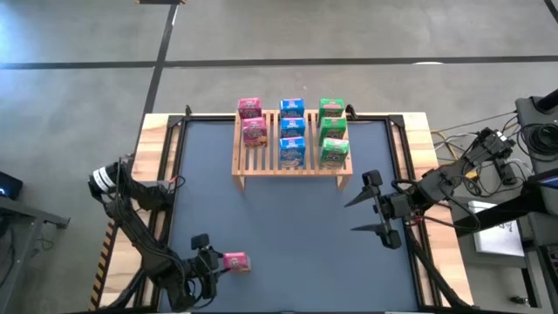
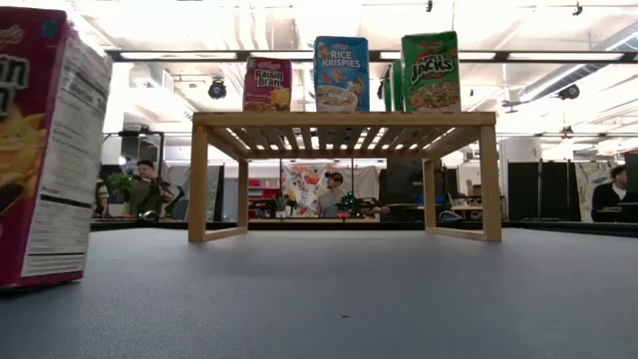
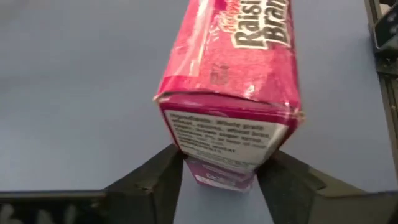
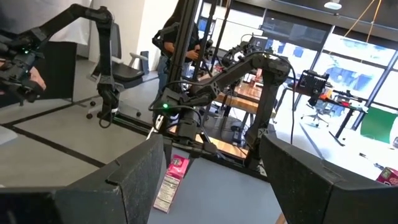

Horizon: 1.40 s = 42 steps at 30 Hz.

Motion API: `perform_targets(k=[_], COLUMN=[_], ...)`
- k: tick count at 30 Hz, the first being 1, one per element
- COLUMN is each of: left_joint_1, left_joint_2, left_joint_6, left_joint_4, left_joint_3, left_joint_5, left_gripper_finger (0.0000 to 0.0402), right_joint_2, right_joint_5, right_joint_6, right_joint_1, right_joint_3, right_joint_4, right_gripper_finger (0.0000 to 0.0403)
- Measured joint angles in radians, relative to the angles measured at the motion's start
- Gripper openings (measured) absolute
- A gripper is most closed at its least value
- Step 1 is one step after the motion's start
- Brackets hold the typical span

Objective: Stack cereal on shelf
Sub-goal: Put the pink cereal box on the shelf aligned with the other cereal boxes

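I work in a robotics lab set in a large open-plan industrial hall. Beneath my arms lies a dark table (image 1: 288, 201) with a black frame and plywood edges, standing on a grey concrete floor (image 1: 78, 35) marked with dark lines. Beyond the far edge from my grippers, people sit at desks (image 2: 145, 189) under bright ceiling light strips (image 2: 299, 10) and exposed ducting. Past my right gripper (image 4: 208, 180) stand other dark robot arms on stands (image 4: 102, 56), cables, an office chair (image 4: 127, 68) and glass partitions (image 4: 348, 56).
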Motion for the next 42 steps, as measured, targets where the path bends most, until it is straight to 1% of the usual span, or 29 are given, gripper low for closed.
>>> perform_targets(k=[3, 5, 10, 15, 18, 20, 22, 24, 27, 30, 34, 37, 40, 42], left_joint_1=[0.020, 0.039, 0.111, 0.216, 0.305, 0.376, 0.465, 0.567, 0.742, 0.924, 1.137, 1.250, 1.312, 1.322], left_joint_2=[-0.016, -0.035, -0.137, -0.309, -0.436, -0.526, -0.610, -0.685, -0.768, -0.811, -0.819, -0.796, -0.763, -0.742], left_joint_6=[0.038, 0.089, 0.295, 0.576, 0.755, 0.864, 0.966, 1.047, 1.151, 1.225, 1.285, 1.301, 1.322, 1.340], left_joint_4=[-0.002, -0.002, -0.006, -0.046, -0.058, -0.058, -0.058, -0.056, -0.036, 0.021, 0.090, 0.105, 0.106, 0.106], left_joint_3=[0.000, 0.000, 0.001, 0.001, 0.001, 0.001, 0.001, 0.000, -0.002, -0.025, -0.056, -0.063, -0.064, -0.064], left_joint_5=[-0.019, -0.019, -0.028, -0.087, -0.079, -0.055, -0.002, 0.082, 0.271, 0.462, 0.680, 0.807, 0.875, 0.880], left_gripper_finger=[0.0152, 0.0143, 0.0143, 0.0156, 0.0160, 0.0160, 0.0161, 0.0161, 0.0161, 0.0161, 0.0161, 0.0161, 0.0161, 0.0161], right_joint_2=[0.000, 0.000, 0.000, 0.000, 0.000, 0.000, 0.005, 0.012, 0.029, 0.049, 0.073, 0.079, 0.075, 0.070], right_joint_5=[0.000, 0.000, 0.000, 0.000, 0.000, 0.000, 0.000, 0.001, 0.001, 0.001, 0.001, 0.001, 0.001, 0.001], right_joint_6=[-0.002, -0.002, -0.004, -0.004, -0.004, -0.001, 0.004, 0.001, -0.001, -0.003, -0.003, -0.003, -0.003, -0.003], right_joint_1=[0.000, 0.000, 0.000, 0.000, 0.000, 0.000, 0.000, 0.000, -0.002, -0.002, -0.003, -0.003, -0.003, -0.003], right_joint_3=[0.000, 0.000, 0.000, 0.000, 0.000, 0.000, 0.000, 0.000, 0.000, 0.000, 0.000, 0.000, 0.000, 0.000], right_joint_4=[0.000, 0.000, 0.000, -0.001, -0.009, -0.017, -0.018, -0.018, -0.018, -0.016, -0.002, 0.004, 0.004, 0.003], right_gripper_finger=[0.0258, 0.0258, 0.0258, 0.0258, 0.0258, 0.0258, 0.0258, 0.0258, 0.0258, 0.0258, 0.0258, 0.0258, 0.0258, 0.0258])
